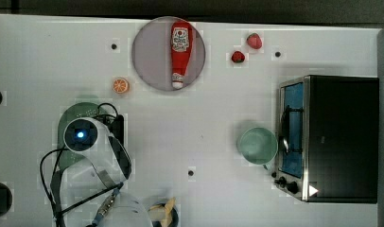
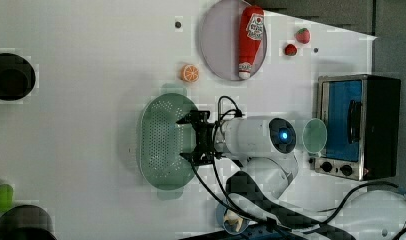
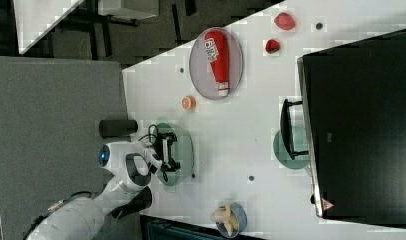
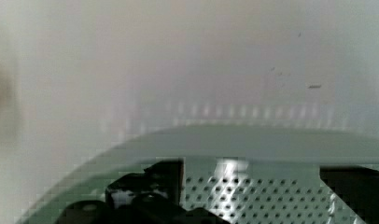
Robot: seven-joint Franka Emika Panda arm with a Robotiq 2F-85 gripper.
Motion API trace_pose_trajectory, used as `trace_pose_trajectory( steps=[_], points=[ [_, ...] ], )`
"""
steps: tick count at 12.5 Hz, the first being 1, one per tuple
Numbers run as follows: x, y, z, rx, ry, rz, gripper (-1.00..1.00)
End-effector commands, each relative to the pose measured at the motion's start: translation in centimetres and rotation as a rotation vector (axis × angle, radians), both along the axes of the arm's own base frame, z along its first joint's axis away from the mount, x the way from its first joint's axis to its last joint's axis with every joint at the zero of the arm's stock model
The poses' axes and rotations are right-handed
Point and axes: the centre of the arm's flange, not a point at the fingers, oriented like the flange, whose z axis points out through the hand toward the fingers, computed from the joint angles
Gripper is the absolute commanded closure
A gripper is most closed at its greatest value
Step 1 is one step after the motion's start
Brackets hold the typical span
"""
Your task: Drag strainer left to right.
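Note:
The pale green, hole-dotted strainer (image 2: 161, 145) lies on the white table, toward the left view's left of centre. In the top view the arm covers much of the strainer (image 1: 66, 120). My gripper (image 2: 185, 140) hangs over the strainer's side nearest the arm, open, one black finger on each side and the holed wall between them. The right view shows the gripper (image 3: 172, 150) over the strainer (image 3: 186, 150) the same way. In the wrist view the broad rim (image 4: 253, 144) curves just ahead of the black fingers (image 4: 131, 193), with the holed wall between them.
A grey plate (image 1: 152, 66) carries a red ketchup bottle (image 1: 180, 52). Nearby lie an orange slice (image 1: 120, 85) and two strawberries (image 1: 254, 40). A round green bowl (image 1: 257, 145) stands against the toaster oven (image 1: 332, 137). A bowl with banana (image 1: 164, 213) sits beside the arm's base.

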Motion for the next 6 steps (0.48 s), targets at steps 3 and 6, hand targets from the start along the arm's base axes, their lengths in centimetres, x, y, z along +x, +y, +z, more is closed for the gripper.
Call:
trace_pose_trajectory(
  steps=[3,6],
  points=[
    [1.4,-6.9,0.5,-0.045,-0.012,-0.109,-1.0],
    [2.0,-10.3,0.4,-0.056,-0.013,-0.089,-1.0]
  ],
)
